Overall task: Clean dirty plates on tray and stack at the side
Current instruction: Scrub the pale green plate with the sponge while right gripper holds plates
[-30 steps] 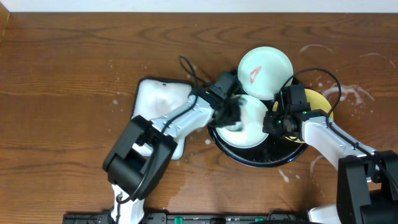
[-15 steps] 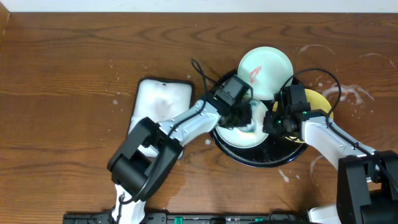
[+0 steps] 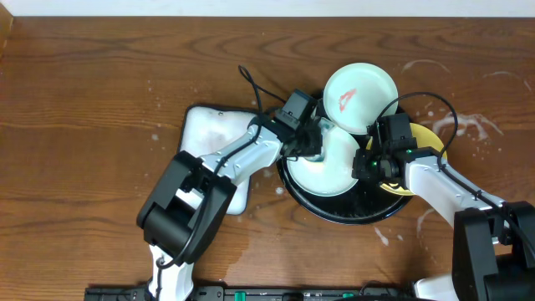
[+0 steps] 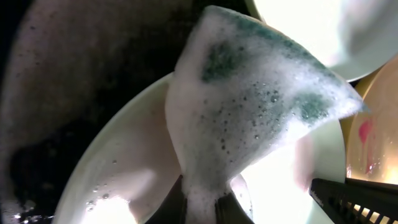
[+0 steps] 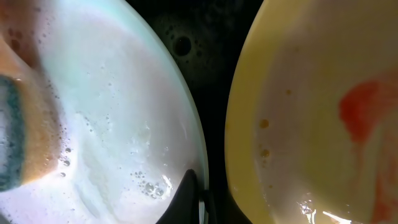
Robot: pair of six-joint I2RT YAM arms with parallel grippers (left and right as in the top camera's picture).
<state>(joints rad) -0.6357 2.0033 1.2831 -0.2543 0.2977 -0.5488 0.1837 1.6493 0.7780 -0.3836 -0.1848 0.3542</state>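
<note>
A sudsy mint-green plate [image 3: 332, 163] lies in the black tray [image 3: 368, 206]. My left gripper [image 3: 311, 149] is shut on a foamy green sponge [image 4: 249, 118] pressed on that plate [image 4: 124, 180]. My right gripper [image 3: 364, 164] is shut on the plate's right rim [image 5: 196, 143]. A yellow plate [image 3: 428, 138] with a red smear [image 5: 367, 109] sits at the tray's right, partly under my right arm. A second mint-green plate [image 3: 359, 96] with a red smear lies at the tray's far edge.
A white rectangular tray [image 3: 216, 138] sits left of the black tray, under my left arm. Whitish soapy streaks [image 3: 476, 125] mark the brown tabletop to the right. Small water spots lie in front of the tray [image 3: 380, 237].
My left gripper swept the sponge right across the plate, then back left toward its left rim. The right gripper has held still, but the far plate has shifted slightly right.
</note>
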